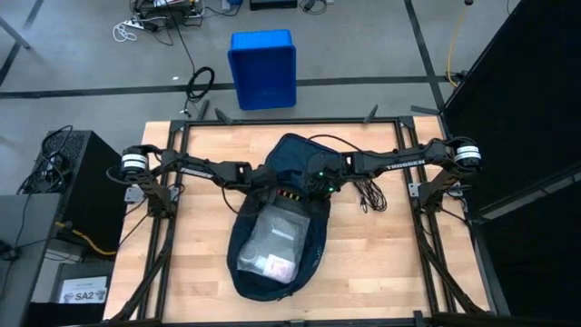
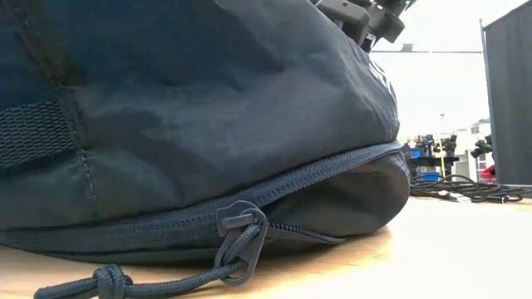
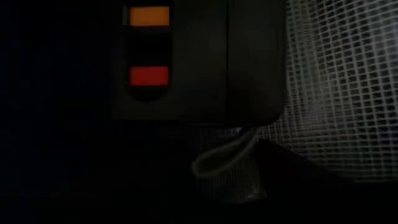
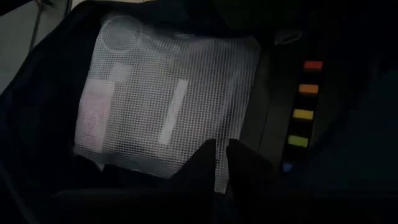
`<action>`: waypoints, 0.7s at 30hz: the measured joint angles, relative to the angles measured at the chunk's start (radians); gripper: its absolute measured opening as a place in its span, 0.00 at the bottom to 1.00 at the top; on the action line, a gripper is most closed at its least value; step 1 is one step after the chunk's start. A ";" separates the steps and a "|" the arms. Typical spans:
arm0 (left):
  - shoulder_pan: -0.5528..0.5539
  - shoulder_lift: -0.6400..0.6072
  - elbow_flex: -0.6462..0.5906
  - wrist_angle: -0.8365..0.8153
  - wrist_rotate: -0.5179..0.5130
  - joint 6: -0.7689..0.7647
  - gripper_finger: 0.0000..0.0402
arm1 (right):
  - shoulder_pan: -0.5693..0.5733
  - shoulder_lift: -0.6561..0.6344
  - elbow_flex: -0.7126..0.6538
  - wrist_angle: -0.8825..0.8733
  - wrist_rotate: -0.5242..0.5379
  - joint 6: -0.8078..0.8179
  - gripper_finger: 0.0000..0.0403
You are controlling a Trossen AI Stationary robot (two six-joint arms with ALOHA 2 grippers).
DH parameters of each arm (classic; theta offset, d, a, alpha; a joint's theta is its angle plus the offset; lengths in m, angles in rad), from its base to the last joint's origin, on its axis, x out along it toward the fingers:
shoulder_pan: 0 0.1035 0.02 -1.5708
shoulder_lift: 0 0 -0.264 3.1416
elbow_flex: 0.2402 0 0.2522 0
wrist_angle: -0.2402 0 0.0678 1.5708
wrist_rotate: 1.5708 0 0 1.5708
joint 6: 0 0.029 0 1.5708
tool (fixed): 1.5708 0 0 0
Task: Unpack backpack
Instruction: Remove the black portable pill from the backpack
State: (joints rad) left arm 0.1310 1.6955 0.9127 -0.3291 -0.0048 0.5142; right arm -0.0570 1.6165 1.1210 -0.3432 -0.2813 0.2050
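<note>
The dark navy backpack [image 1: 281, 163] lies flat in the middle of the table with its main compartment open. In the opening lies a clear white mesh pouch [image 1: 272, 243] with small items in it. Beside the pouch sits a dark case with a row of coloured tabs [image 4: 303, 106]. My right gripper [image 4: 221, 174] reaches into the opening from the right and is shut on a strip of the pouch. My left gripper [image 1: 272, 189] comes from the left and hangs over the opening, close to the dark case [image 3: 186, 62] and a thin cord loop [image 3: 217, 158]. My right gripper pinches a narrow white strip at the mesh pouch's edge [image 4: 221, 155] between its two fingers. The fingers slant down into the backpack from the table's right. The pouch stays inside the opening, spread out beyond the fingertips.
A bright blue plastic bin [image 1: 263, 68] stands on the floor past the table's far edge. A black cable [image 1: 372, 195] lies on the table right of the backpack. Bare wood [image 1: 182, 272] shows at the near left and near right. A zip pull cord [image 2: 237, 241] trails from the backpack's near side.
</note>
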 joint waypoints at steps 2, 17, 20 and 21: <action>0.000 0.003 0.000 0.012 -0.001 0.006 0.42 | 0.000 0.000 0.000 0.001 0.000 0.000 0.06; 0.000 0.004 0.000 0.017 0.018 0.006 0.28 | 0.000 0.000 0.000 0.004 0.000 0.001 0.06; 0.000 0.004 0.002 0.013 0.018 0.006 0.18 | 0.000 0.000 0.000 0.005 0.000 0.001 0.07; 0.000 0.004 0.008 0.004 0.018 0.005 0.14 | 0.000 0.000 0.000 0.005 0.000 0.001 0.07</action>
State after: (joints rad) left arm 0.1310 1.6997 0.9206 -0.3255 0.0128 0.5194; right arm -0.0570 1.6165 1.1213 -0.3378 -0.2810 0.2062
